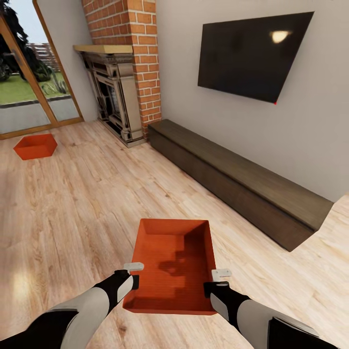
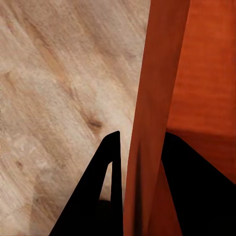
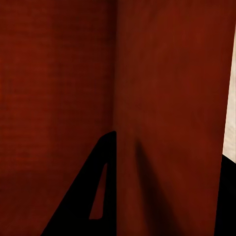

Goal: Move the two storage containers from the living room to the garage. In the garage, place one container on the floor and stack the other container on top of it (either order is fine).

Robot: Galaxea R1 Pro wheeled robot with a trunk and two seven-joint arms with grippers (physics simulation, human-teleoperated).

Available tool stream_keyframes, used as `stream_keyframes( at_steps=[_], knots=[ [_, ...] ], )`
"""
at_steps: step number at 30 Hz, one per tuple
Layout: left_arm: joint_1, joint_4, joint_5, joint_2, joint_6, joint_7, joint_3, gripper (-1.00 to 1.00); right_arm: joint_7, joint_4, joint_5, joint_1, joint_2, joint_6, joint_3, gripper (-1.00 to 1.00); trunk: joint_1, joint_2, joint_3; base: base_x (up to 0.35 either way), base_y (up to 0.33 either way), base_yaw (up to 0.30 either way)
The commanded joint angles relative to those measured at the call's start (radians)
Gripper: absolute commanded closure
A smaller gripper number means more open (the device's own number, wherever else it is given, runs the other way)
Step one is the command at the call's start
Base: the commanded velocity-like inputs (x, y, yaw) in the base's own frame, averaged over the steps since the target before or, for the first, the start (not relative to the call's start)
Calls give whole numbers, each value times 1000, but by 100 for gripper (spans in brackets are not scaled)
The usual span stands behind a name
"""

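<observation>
One orange-red storage container (image 1: 174,271) sits open-topped right in front of me, over the light wood plank floor (image 1: 72,203) of the living room. My left gripper (image 1: 133,278) is shut on its left wall; in the left wrist view the wall (image 2: 157,73) runs between the two black fingers (image 2: 110,162). On the opposite wall my right gripper (image 1: 214,283) is shut, and the right wrist view has that wall (image 3: 167,73) between its fingers (image 3: 101,162). Whether the bin is off the floor I cannot tell. The other storage container (image 1: 35,147) rests far left by the glass doors (image 1: 29,72).
A long dark wooden bench (image 1: 242,184) runs along the right wall under a black TV (image 1: 252,53). A brick fireplace (image 1: 114,92) stands at the back centre. Open plank floor lies between me and the far container.
</observation>
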Motion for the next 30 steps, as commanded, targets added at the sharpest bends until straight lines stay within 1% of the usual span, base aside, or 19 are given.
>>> stream_keyframes(
  at_steps=[1,30],
  knots=[
    [1,2,10,8,6,7,-35,100,-7,-4,16,-1,-6,6,-8,100,-4,7,2,0,0,0],
    [1,2,10,8,6,7,-35,100,-7,-4,16,-1,-6,5,-8,100,-115,210,93,0,0,0]
  ],
)
